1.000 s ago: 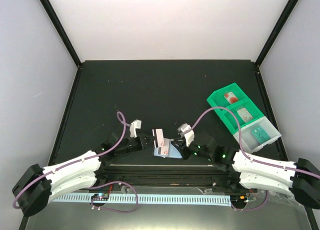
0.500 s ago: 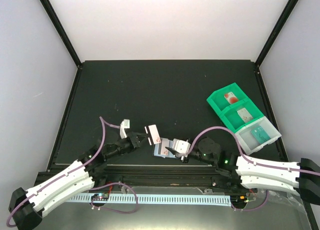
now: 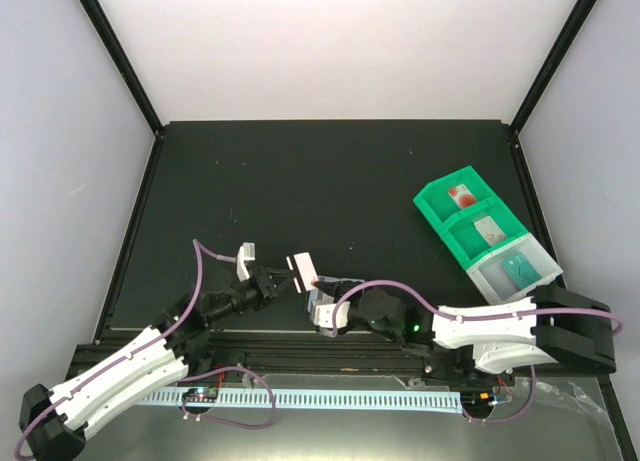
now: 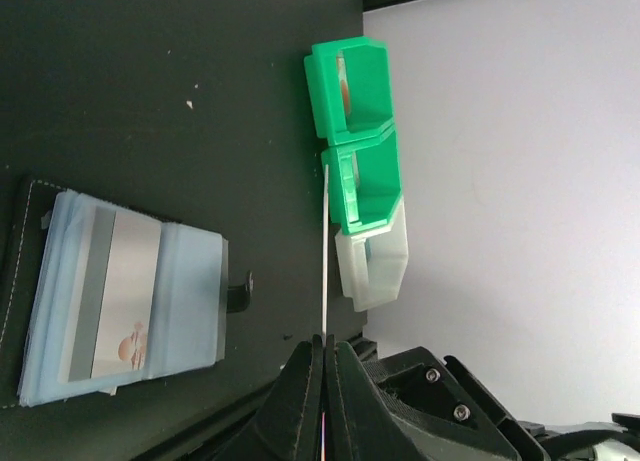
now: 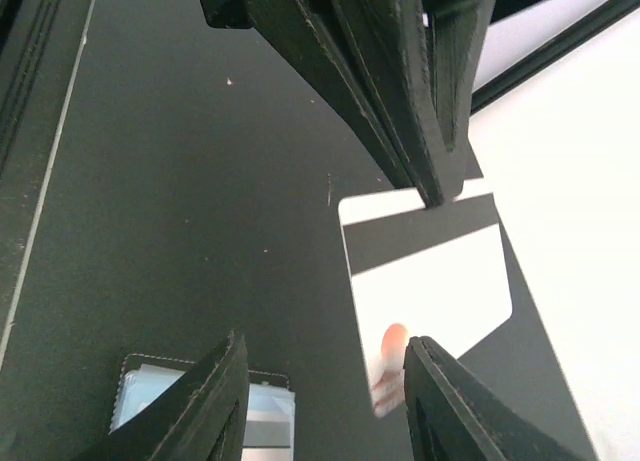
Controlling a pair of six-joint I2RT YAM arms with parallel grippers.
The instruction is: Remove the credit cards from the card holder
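Observation:
My left gripper (image 3: 282, 278) is shut on a white credit card (image 3: 302, 268) with a dark stripe, held on edge above the table. The left wrist view shows that card (image 4: 325, 251) edge-on between the closed left gripper (image 4: 325, 345). The black card holder (image 4: 20, 281) lies open there, with pale blue lining and another striped card (image 4: 120, 291) in it. My right gripper (image 5: 325, 401) is open and empty, over the holder's corner (image 5: 205, 406), facing the held card (image 5: 425, 281). In the top view the right gripper (image 3: 332, 309) hides most of the holder.
A green compartment tray (image 3: 440, 203) with a clear end bin (image 3: 490, 281) stands at the right, and holds a red-marked card (image 3: 461, 194), a pale card (image 3: 488, 231) and a teal card (image 3: 520, 268). It also shows in the left wrist view (image 4: 355, 151). Black frame posts stand at the table corners.
My left gripper has drawn back to the left with the white card. My right gripper has swung left and down over the card holder, and its arm has stretched out low.

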